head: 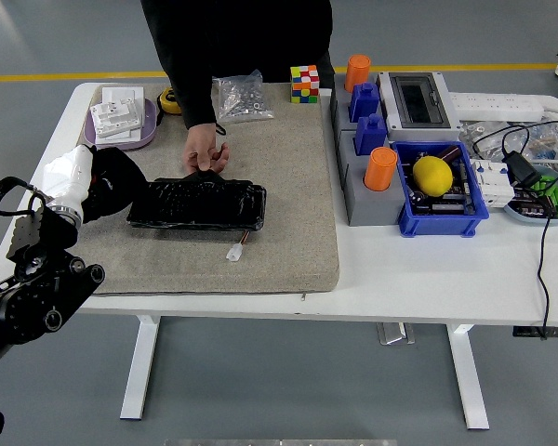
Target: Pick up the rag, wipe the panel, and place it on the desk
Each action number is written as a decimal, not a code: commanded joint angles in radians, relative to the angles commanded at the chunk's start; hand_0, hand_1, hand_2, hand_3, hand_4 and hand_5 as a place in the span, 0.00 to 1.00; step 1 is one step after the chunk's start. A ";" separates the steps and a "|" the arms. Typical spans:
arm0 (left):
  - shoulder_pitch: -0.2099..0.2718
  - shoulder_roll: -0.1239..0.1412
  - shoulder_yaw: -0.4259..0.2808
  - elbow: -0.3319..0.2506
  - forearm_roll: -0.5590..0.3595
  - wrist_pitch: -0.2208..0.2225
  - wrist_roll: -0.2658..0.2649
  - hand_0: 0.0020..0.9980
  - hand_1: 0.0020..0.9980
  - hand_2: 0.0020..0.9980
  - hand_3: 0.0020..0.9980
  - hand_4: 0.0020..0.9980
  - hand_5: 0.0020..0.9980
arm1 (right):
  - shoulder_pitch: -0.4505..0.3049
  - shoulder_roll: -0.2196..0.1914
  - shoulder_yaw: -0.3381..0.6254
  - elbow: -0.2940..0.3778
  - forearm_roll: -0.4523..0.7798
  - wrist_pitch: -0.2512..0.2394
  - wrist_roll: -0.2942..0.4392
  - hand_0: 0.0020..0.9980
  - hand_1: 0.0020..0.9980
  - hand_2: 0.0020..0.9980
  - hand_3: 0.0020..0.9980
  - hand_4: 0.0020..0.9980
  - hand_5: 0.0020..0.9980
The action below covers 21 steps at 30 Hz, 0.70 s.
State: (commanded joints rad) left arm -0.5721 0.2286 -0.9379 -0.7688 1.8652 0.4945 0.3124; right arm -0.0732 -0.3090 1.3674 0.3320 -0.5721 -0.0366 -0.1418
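Reaching in at mid-left, the left robot hand [70, 177] clutched the black rag [112, 181] beside the panel [197, 203], above the counter's [418, 269] mat [288, 186].

Around the black panel [196, 203], the mat [288, 186] lay bare to the right. A person's hand [205, 153] blocked its far edge; a small connector [234, 250] lay just before its near edge.

The panel [197, 203] lies on the mat [288, 186] on the counter [428, 269], with the rag [112, 178] at its 9 o'clock end under the left hand [70, 177]. A person's hand [205, 151] rests at the panel's 12 o'clock edge, and the bin [439, 190] sits at 3 o'clock, off the mat.
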 joint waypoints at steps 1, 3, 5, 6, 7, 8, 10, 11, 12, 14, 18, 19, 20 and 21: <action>0.001 -0.006 -0.016 0.007 -0.002 0.001 0.005 0.30 0.12 0.45 0.23 0.00 0.00 | 0.000 0.000 -0.001 0.000 -0.001 0.000 0.000 0.71 0.51 0.66 0.61 1.00 0.66; 0.002 -0.016 -0.048 0.021 0.004 0.001 0.015 0.30 0.12 0.45 0.23 0.00 0.00 | -0.001 0.001 -0.001 0.001 -0.005 0.000 -0.001 0.71 0.51 0.66 0.61 1.00 0.66; 0.003 -0.026 -0.081 0.035 0.012 -0.001 0.025 0.30 0.12 0.45 0.23 0.00 0.00 | -0.001 0.001 -0.002 0.002 -0.007 0.000 -0.001 0.71 0.51 0.66 0.61 1.00 0.66; 0.003 -0.029 -0.093 0.040 0.016 -0.003 0.030 0.30 0.12 0.45 0.23 0.00 0.00 | -0.001 0.001 -0.002 0.002 -0.007 -0.001 -0.001 0.71 0.51 0.66 0.61 1.00 0.66; 0.003 -0.032 -0.106 0.046 0.019 -0.005 0.035 0.30 0.12 0.45 0.24 0.00 0.00 | -0.001 0.001 -0.002 0.003 -0.007 -0.001 0.000 0.71 0.52 0.66 0.61 1.00 0.66; 0.003 -0.035 -0.120 0.053 0.023 -0.007 0.039 0.30 0.12 0.45 0.24 0.00 0.00 | -0.001 0.001 -0.001 0.003 -0.008 -0.001 0.000 0.71 0.52 0.66 0.61 1.00 0.66; 0.003 -0.039 -0.136 0.063 0.025 -0.009 0.043 0.30 0.12 0.45 0.24 0.00 0.00 | -0.002 0.001 -0.001 0.003 -0.008 -0.001 -0.001 0.71 0.52 0.66 0.61 1.00 0.66; 0.002 -0.041 -0.148 0.070 0.026 -0.010 0.045 0.30 0.12 0.45 0.24 0.00 0.00 | -0.002 0.001 -0.001 0.004 -0.010 -0.001 -0.001 0.71 0.52 0.66 0.61 1.00 0.66; 0.002 -0.043 -0.162 0.080 0.030 -0.011 0.048 0.30 0.12 0.45 0.24 0.00 0.00 | -0.001 0.002 0.001 0.003 -0.011 -0.001 -0.001 0.71 0.52 0.66 0.61 1.00 0.66; 0.001 -0.045 -0.175 0.091 0.032 -0.014 0.052 0.30 0.12 0.45 0.25 0.00 0.00 | -0.001 0.003 0.003 0.003 -0.016 0.000 -0.002 0.71 0.52 0.66 0.61 1.00 0.66; 0.000 -0.052 -0.205 0.121 0.032 -0.017 0.060 0.30 0.12 0.45 0.25 0.00 0.00 | 0.000 0.004 0.006 0.004 -0.018 -0.001 -0.002 0.71 0.52 0.66 0.61 1.00 0.66; 0.000 -0.056 -0.212 0.131 0.031 -0.017 0.062 0.30 0.13 0.46 0.27 0.00 0.00 | 0.000 0.004 0.006 0.004 -0.018 -0.002 -0.001 0.71 0.52 0.66 0.61 1.00 0.66; -0.001 -0.058 -0.214 0.137 0.027 -0.018 0.063 0.30 0.13 0.46 0.27 0.00 0.00 | 0.001 0.004 0.005 0.004 -0.018 -0.001 -0.001 0.71 0.52 0.66 0.61 1.00 0.66; -0.002 -0.061 -0.217 0.141 0.024 -0.017 0.063 0.30 0.13 0.46 0.27 0.00 0.00 | 0.002 0.004 0.005 0.004 -0.020 -0.001 -0.002 0.71 0.52 0.66 0.61 1.00 0.66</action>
State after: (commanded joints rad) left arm -0.5737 0.1674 -1.1545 -0.6273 1.8897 0.4777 0.3758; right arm -0.0715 -0.3054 1.3725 0.3355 -0.5923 -0.0377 -0.1435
